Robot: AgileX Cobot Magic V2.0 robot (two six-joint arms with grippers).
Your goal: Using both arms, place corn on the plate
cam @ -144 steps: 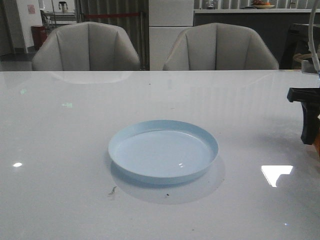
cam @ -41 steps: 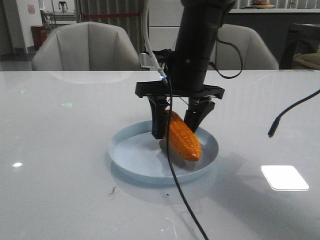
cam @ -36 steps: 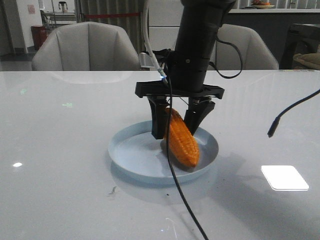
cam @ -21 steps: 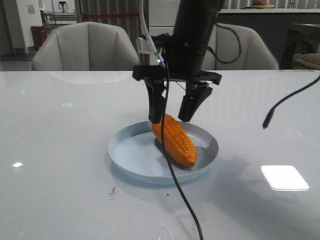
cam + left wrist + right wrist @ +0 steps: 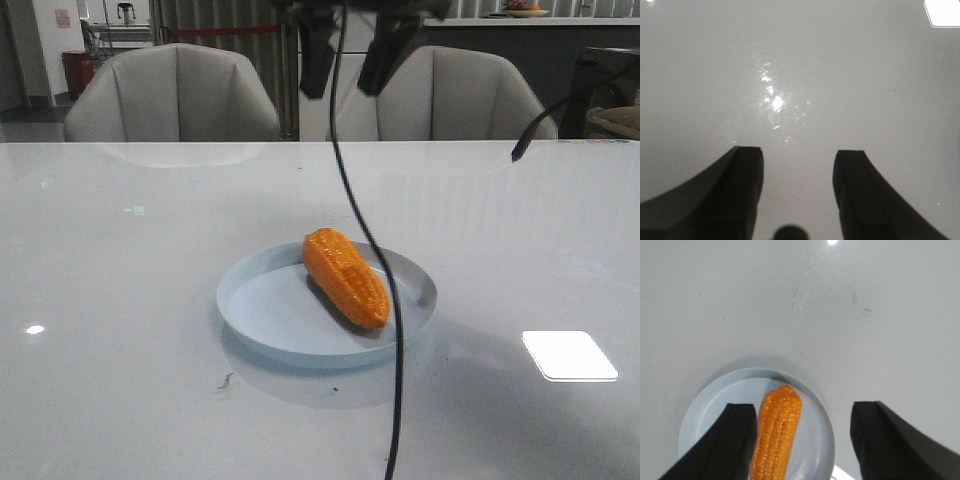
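Note:
The orange corn (image 5: 347, 277) lies flat on the pale-blue plate (image 5: 260, 310) at the table's middle, thick end to the back. My right gripper (image 5: 342, 90) hangs high above it at the top edge of the front view, open and empty. The right wrist view looks straight down between its fingers (image 5: 805, 406) at the corn (image 5: 776, 435) and the plate (image 5: 710, 405) well below. My left gripper (image 5: 797, 150) is open and empty over bare white table; it does not show in the front view.
A thin black cable (image 5: 372, 260) hangs from the right arm in front of the plate. Another cable end (image 5: 520, 150) dangles at the right. Two grey chairs (image 5: 172, 95) stand behind the table's far edge.
My right gripper held the corn tilted on the plate, then opened and let it go. It has since risen up and away. The corn now lies flat on the plate.

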